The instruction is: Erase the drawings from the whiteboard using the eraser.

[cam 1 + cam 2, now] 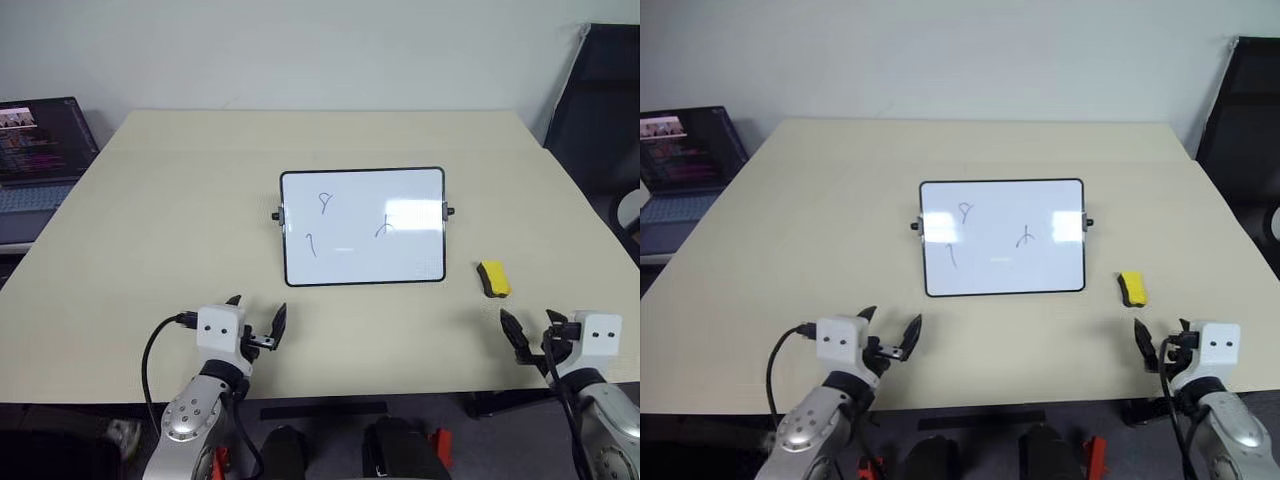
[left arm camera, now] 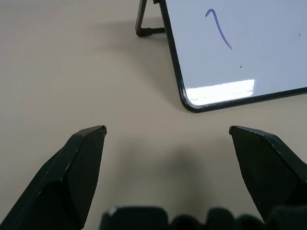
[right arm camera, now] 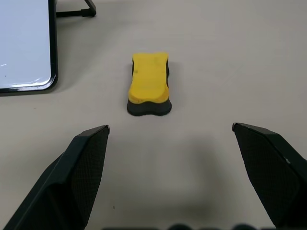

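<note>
Centrally on matte beige surface (image 1: 180, 220): glossy whiteboard (image 1: 363, 250), black-framed, bearing drawings (image 1: 325, 204); prop leg (image 2: 144, 24) seen from left wrist. Right of board, well apart: blocky yellow eraser (image 3: 149, 81), dark-soled. Near edge: left end effector (image 1: 257, 322) and right end effector (image 3: 170, 158) gaping wide, empty, touching nothing.

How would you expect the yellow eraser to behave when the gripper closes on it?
The eraser looks like a small solid block, so probably light and fairly stiff. It lies flat on its dark underside, so it is unlikely to roll. Its smooth yellow top may be slightly slippery.
</note>
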Tool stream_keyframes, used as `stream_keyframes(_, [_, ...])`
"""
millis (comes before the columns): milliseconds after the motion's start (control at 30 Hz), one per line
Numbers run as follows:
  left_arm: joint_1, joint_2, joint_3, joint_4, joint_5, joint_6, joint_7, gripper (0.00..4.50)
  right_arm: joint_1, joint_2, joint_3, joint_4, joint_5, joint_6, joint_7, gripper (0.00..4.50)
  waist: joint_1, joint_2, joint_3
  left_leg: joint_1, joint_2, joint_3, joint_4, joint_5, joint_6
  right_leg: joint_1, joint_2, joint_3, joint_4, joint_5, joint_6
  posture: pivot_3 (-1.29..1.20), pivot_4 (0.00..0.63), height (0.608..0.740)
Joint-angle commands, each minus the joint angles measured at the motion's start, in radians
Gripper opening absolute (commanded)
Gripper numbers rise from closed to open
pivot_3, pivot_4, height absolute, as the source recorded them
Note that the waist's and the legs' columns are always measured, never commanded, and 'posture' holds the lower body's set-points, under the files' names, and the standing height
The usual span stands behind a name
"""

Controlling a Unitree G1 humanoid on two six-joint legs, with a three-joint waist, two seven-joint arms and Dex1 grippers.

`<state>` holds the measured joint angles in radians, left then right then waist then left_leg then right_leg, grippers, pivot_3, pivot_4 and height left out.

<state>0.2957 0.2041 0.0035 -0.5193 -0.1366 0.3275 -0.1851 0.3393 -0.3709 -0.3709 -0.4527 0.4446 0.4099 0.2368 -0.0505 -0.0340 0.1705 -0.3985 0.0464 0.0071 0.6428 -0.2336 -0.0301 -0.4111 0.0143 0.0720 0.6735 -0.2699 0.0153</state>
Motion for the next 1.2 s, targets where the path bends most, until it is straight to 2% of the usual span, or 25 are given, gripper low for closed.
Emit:
stream_keyframes(33, [-0.046,-0.004,-0.002,-0.049,-0.007,0.008,0.002,4.5,-0.033,-0.016,-0.025,-0.034,0.0,0.022,-0.014,4.49,0.0,-0.001,0.001,0.0,0.0,0.0,0.0,0.0,0.0,0.0,0.0,0.0,0.0,0.0,0.0,0.0,0.15,0.74])
stream_keyframes(633, [0.002,-0.019,-0.008,-0.075,0.061,-0.02,0.045,4.5,-0.076,0.017,0.0,0.036,-0.022,-0.016,-0.003,4.49,0.002,-0.001,0.001,-0.001,0.0,-0.002,-0.001,0.0,0.0,0.0,0.0,0.0,-0.001,-0.001,0.0,0.0,0.15,0.74])
stream_keyframes(1000, [-0.064,-0.004,-0.029,-0.091,0.087,-0.008,0.037,4.5,-0.097,0.024,0.0,0.025,-0.043,-0.021,0.001,4.49,0.002,0.0,0.001,-0.001,0.0,-0.001,-0.001,0.0,0.0,0.0,0.0,-0.001,-0.001,-0.001,0.0,0.0,0.15,0.74])
stream_keyframes(1200, [-0.214,0.074,-0.062,-0.048,0.02,0.012,-0.103,4.5,-0.138,0.025,0.018,-0.009,-0.036,0.008,-0.007,4.49,0.004,0.0,0.001,-0.001,-0.001,-0.001,0.0,0.0,0.0,0.0,0.0,-0.001,0.0,-0.001,0.0,0.0,0.15,0.74])
